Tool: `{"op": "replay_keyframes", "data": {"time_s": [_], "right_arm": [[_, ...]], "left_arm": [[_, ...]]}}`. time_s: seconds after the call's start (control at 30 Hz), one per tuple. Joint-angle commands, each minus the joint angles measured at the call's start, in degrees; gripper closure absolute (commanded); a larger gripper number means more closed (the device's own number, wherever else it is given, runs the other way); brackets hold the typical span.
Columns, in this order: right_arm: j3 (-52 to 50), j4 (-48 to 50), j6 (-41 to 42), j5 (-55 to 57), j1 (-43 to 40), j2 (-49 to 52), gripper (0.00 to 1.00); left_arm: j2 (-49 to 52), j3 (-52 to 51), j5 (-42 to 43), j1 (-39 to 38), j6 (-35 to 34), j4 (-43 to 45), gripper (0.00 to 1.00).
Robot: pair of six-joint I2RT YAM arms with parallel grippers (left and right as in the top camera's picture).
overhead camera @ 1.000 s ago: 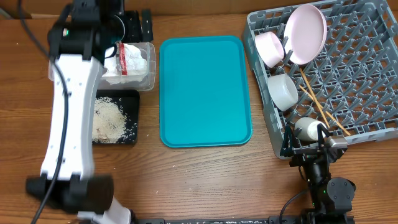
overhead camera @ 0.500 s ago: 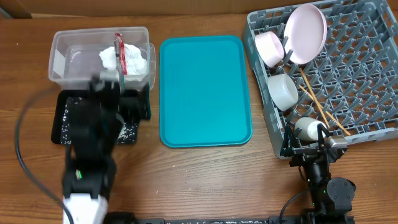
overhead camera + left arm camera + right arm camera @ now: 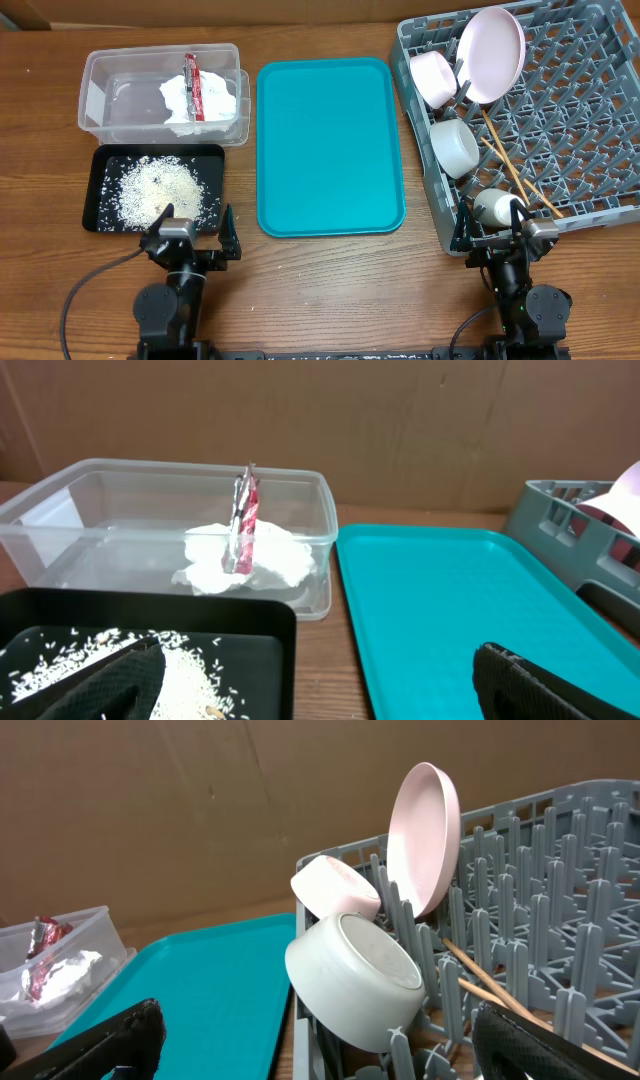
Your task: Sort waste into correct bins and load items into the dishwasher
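Note:
The clear tub (image 3: 100, 95) at the back left holds crumpled white tissue (image 3: 180, 98) and the red wrapper (image 3: 193, 85), also seen in the left wrist view (image 3: 244, 520). The black tray (image 3: 100, 165) in front of it holds loose rice (image 3: 160, 190). The grey rack (image 3: 570, 120) at the right holds the pink plate (image 3: 492, 55), a pink bowl (image 3: 432, 77), a white bowl (image 3: 453, 146), a white cup (image 3: 492, 207) and chopsticks (image 3: 515, 170). My left gripper (image 3: 190, 248) is open and empty at the table's front, near the black tray. My right gripper (image 3: 500, 240) is open and empty at the rack's front edge.
A large teal serving tray (image 3: 330, 145) lies bare in the middle between the bins and the rack. Cardboard walls stand behind the table.
My left arm has drawn back from over the clear tub to the front of the table. The tub and black tray now show in full. The right arm has not moved.

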Motion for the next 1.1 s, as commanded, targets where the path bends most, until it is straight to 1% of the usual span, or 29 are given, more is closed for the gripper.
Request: {"op": "replay_keyframes", "data": {"time_s": [0.0,0.13,1.07], "right_arm": [[-0.6,0.2,0.0,-0.2,0.4,-0.5,0.00],[-0.6,0.2,0.0,-0.2,0.4,-0.5,0.00],[-0.6,0.2,0.0,-0.2,0.4,-0.5,0.00]], "left_arm": [[-5.1,-3.5,-1.5,0.3,-1.0,0.2,0.00],[-7.2,-4.3,-2.8,0.3,-0.5,-1.8,0.00],[-7.1,-4.3,-2.7,0.3,-0.5,-1.7,0.00]]}}
